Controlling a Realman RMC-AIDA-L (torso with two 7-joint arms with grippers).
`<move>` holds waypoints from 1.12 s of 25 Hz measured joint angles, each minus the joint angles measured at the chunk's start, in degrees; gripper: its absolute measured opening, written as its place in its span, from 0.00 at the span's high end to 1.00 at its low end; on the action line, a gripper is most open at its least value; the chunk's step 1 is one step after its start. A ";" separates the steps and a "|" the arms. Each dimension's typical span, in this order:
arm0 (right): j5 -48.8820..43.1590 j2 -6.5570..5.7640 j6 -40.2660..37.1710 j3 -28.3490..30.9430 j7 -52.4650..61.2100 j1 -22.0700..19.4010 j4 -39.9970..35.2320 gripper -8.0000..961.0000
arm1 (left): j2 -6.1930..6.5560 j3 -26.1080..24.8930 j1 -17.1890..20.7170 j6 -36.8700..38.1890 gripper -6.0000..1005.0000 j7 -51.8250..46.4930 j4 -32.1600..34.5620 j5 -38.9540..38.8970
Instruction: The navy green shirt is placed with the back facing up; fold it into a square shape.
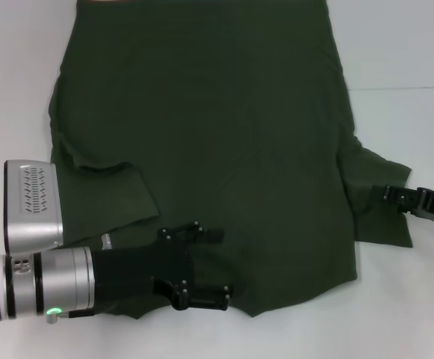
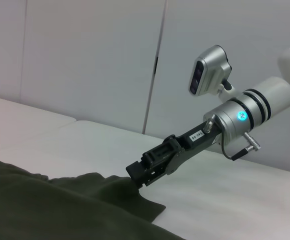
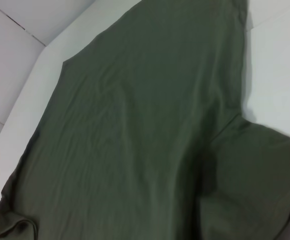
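The navy green shirt (image 1: 217,127) lies spread on the white table, plain side up. Its left sleeve (image 1: 116,198) is folded in onto the body. Its right sleeve (image 1: 374,194) sticks out flat. My left gripper (image 1: 221,263) is open just above the shirt's near edge, holding nothing. My right gripper (image 1: 393,196) is at the outer edge of the right sleeve. The left wrist view shows that gripper (image 2: 137,176) closing on the sleeve's tip. The right wrist view shows the shirt's back (image 3: 135,125) and the right sleeve (image 3: 255,175).
The white table (image 1: 404,52) shows bare to the right and left of the shirt. A seam line in the table (image 1: 404,87) runs across on the right. A pale wall (image 2: 85,60) stands behind the table in the left wrist view.
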 joint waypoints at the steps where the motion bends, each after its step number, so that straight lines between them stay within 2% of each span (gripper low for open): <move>1: 0.07 0.05 0.10 0.18 -0.05 -0.05 -0.01 0.19 | 0.00 0.00 0.00 0.00 0.06 0.00 0.00 0.00; 14: 0.32 0.29 2.03 1.34 0.10 0.11 1.30 0.42 | 0.08 -0.01 0.00 -0.33 0.05 -0.01 0.00 0.00; 25: 1.47 0.31 2.52 4.64 -1.39 0.27 1.46 0.88 | 0.09 -0.09 -0.08 -0.43 0.06 -0.01 0.03 0.01; 28: 1.78 0.16 2.59 5.47 -1.73 0.34 1.47 0.95 | 0.09 -0.15 -0.08 -0.48 0.06 -0.01 0.04 0.01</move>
